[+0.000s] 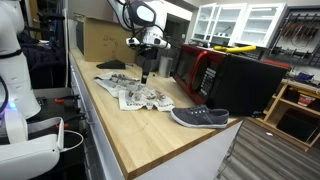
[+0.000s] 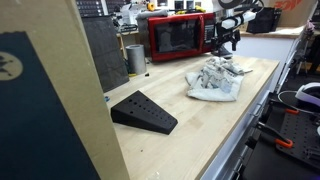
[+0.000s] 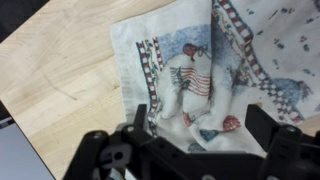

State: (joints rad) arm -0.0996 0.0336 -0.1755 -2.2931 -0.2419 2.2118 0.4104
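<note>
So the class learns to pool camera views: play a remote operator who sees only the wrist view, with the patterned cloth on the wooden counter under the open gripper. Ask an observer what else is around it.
Operator: What lies on the counter beyond the cloth?
Observer: A dark shoe lies near the counter's edge, apart from the cloth.
Operator: What stands near the gripper?
Observer: A red microwave, door shut, stands on the counter close by.
Operator: Anything else there?
Observer: A metal cup stands upright beside the microwave, on the side away from the gripper.
</note>
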